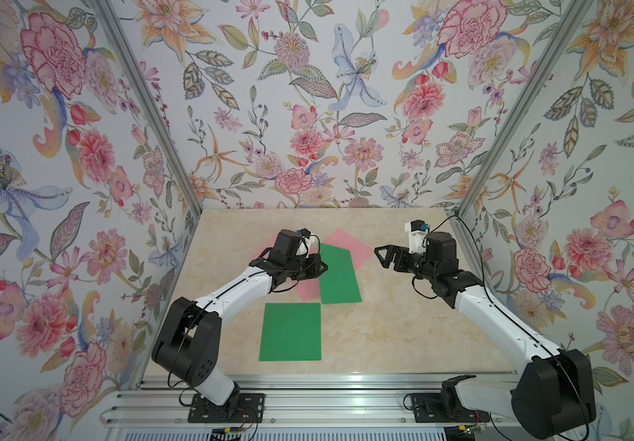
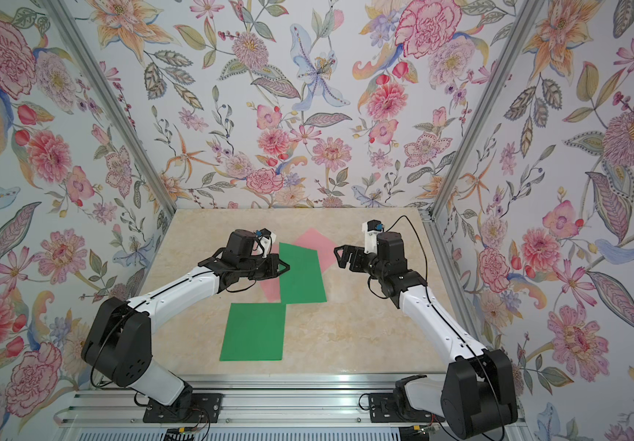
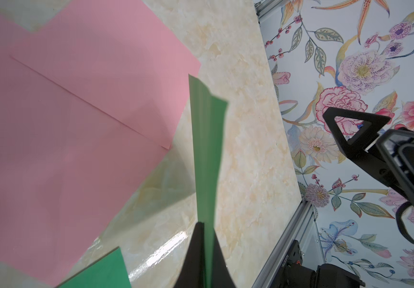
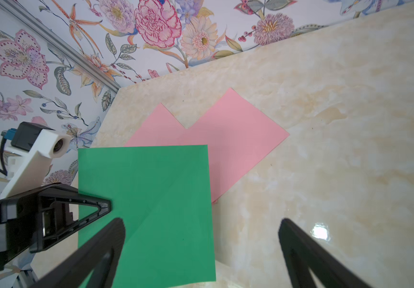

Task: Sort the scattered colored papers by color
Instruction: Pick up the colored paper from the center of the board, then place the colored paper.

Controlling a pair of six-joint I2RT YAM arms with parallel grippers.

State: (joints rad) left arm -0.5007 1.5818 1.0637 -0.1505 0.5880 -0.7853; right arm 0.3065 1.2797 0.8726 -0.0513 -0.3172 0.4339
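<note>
2 green papers [image 1: 291, 331]: plain solid green; pink papers [image 1: 347, 246]: plain light pink; tabletop [image 1: 403, 324]: cream-beige marble veining; wallpaper [image 1: 307, 114]: pale bg w/ pink, orange, blue, purple flowers & grey-green leaves; arms [image 1: 239, 286]: white w/ black joints.

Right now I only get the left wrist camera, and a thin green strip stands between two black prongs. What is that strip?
Observer: A whole rectangular green paper sheet, edge-on to you; the right wrist view shows its full face, pinched at one edge by the black left gripper.
Operator: Is there any more green paper?
Observer: Yes, a second green paper sheet lies flat and uncovered on the beige marble-look tabletop, shown whole in both top views.
Operator: And the other black claw I glimpse?
Observer: The black right gripper; its jaws stand wide open, holding nothing, pointed toward the held sheet.
</note>
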